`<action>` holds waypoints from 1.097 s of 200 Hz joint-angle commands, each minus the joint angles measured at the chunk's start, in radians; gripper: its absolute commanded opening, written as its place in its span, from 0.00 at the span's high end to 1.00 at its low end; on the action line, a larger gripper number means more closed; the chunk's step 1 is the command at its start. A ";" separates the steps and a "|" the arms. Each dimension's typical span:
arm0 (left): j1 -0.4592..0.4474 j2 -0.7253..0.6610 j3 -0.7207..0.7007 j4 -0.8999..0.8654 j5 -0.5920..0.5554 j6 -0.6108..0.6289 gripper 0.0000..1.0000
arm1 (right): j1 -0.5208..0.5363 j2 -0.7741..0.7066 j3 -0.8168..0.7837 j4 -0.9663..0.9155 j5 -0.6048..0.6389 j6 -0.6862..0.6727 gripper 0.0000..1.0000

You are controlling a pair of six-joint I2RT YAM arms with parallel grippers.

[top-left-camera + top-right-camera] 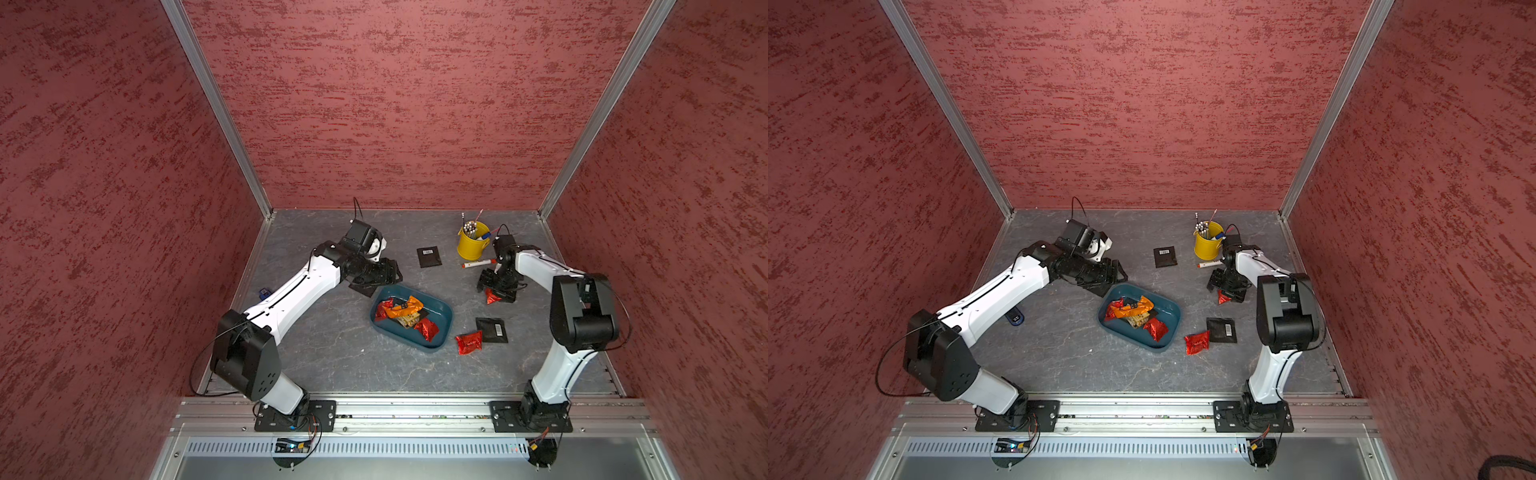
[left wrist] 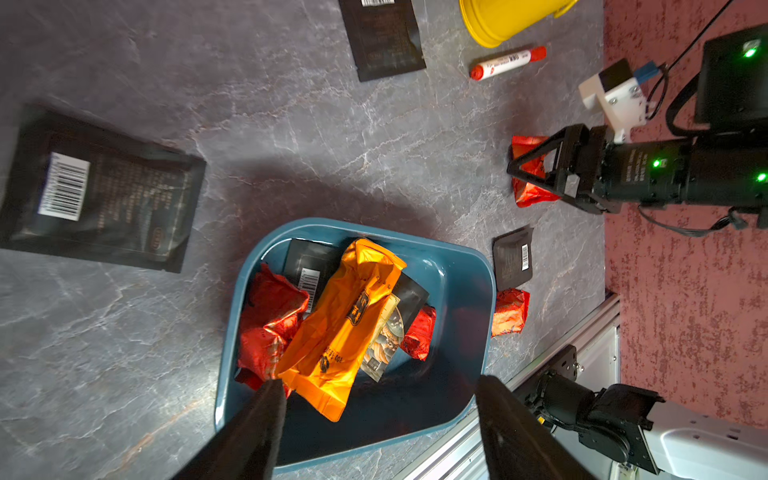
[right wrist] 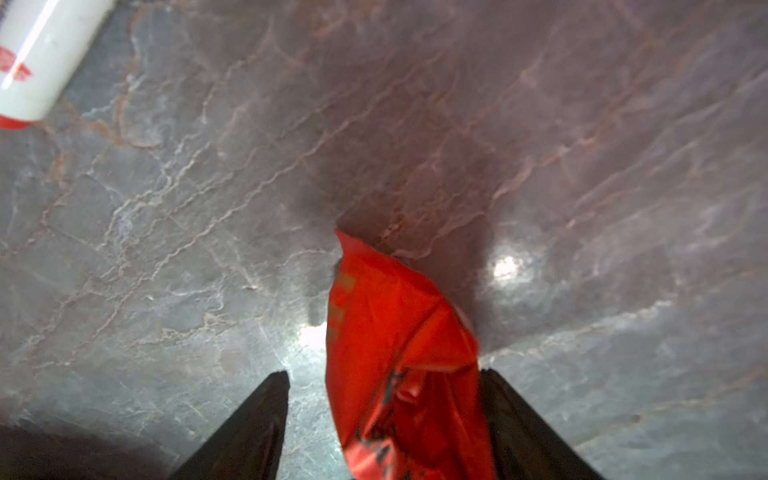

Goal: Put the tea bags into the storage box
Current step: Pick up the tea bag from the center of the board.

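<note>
The teal storage box [image 1: 439, 315] sits mid-table and holds an orange packet [image 1: 401, 307], red foil packets [image 1: 426, 329] and a black one [image 2: 305, 266]. My left gripper [image 2: 378, 384] hovers open over the box's far left corner with nothing between its fingers. A black tea bag [image 1: 365, 289] lies just outside that corner, under the gripper. My right gripper [image 3: 384, 374] stands low on the table, open, with a red foil tea bag [image 3: 386, 332] between its fingers; one finger touches it, the other stands apart. More tea bags lie loose: black [image 1: 429, 257], black [image 1: 492, 330], red [image 1: 469, 343].
A yellow cup of pens [image 1: 473, 243] stands at the back right, with a red-and-white marker [image 1: 478, 263] lying just in front of it, close to my right wrist. A small blue block [image 1: 264, 293] rests by the left wall. Red walls close in three sides.
</note>
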 commanded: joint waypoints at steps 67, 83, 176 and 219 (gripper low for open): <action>0.112 -0.081 -0.072 -0.011 0.031 0.038 0.22 | -0.008 -0.047 -0.025 0.001 -0.022 -0.002 0.53; 0.136 -0.091 -0.085 -0.018 0.038 0.048 0.22 | -0.008 -0.088 -0.038 -0.015 -0.027 0.000 0.55; 0.228 -0.102 -0.138 -0.024 0.060 0.077 0.22 | 0.165 -0.401 -0.053 -0.179 -0.031 0.127 0.57; 0.253 -0.089 -0.166 -0.009 0.062 0.087 0.22 | 0.402 -0.446 -0.038 -0.169 -0.035 0.292 0.56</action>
